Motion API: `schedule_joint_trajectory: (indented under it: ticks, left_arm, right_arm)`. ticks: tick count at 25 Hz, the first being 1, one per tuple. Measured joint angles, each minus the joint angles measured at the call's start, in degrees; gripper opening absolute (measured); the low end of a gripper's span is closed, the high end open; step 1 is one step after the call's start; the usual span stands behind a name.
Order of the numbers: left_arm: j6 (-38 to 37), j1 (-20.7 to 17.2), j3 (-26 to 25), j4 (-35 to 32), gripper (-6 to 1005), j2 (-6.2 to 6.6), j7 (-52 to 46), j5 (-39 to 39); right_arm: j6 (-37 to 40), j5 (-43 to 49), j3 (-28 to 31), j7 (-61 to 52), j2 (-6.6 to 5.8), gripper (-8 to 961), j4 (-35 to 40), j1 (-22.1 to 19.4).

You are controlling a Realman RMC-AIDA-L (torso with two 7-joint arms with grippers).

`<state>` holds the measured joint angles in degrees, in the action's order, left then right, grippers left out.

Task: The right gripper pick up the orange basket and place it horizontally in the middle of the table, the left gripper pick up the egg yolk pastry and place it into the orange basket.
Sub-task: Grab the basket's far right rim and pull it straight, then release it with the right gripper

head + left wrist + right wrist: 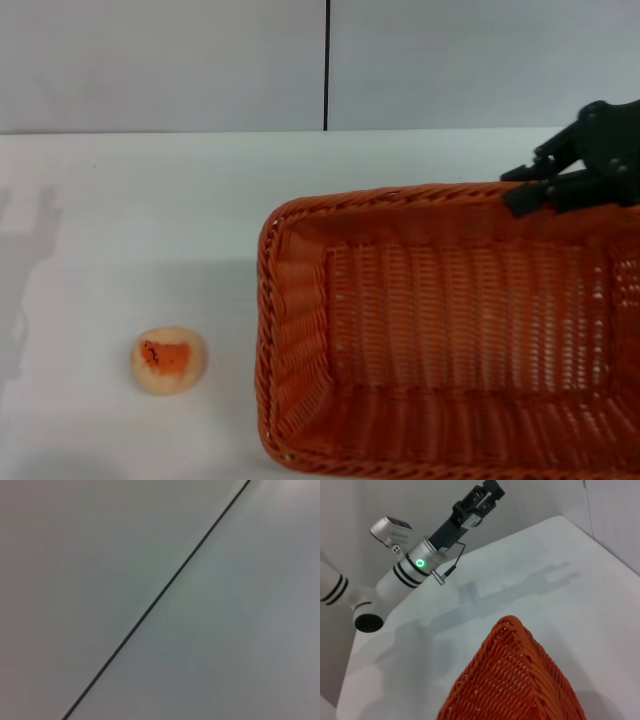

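The egg yolk pastry [168,360] lies on the table [150,220] at my near left, the orange basket [300,300] beside it to the right, and my right gripper [528,187] pinches its far rim, while my left gripper [487,495] hangs raised off the table's left side, its fingers unclear.

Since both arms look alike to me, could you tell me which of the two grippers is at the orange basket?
The right gripper, at the far rim of the orange basket. The left gripper is raised off the table's side, away from it.
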<state>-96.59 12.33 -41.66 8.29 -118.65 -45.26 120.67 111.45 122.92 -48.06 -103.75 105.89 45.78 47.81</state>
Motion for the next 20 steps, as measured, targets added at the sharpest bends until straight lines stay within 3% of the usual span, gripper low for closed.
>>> schedule_joint_trajectory:
  ticks: [6, 8, 14, 20]
  left_arm:
    - [0.0, -0.3, 1.0, 0.5, 691, 0.0, 0.0, 0.0]
    - [0.0, -0.6, 1.3, 0.7, 690, 0.0, 0.0, 0.0]
    - [-0.2, -0.9, 1.8, 0.7, 688, 0.0, -1.3, 0.0]
    - [-0.3, -1.2, 2.1, 1.2, 685, 0.0, -1.4, 0.0]
  right_arm:
    - [-2.7, 0.9, -1.0, 2.7, 1.07, 177, -2.9, 1.8]
    - [-4.2, 1.2, -2.0, 3.2, 1.95, 177, -2.9, 2.2]
    - [-7.6, 1.3, -4.5, 3.8, 2.54, 175, -3.5, 2.8]
    - [-9.7, 1.3, -5.7, 5.9, 3.93, 171, -3.3, 3.4]
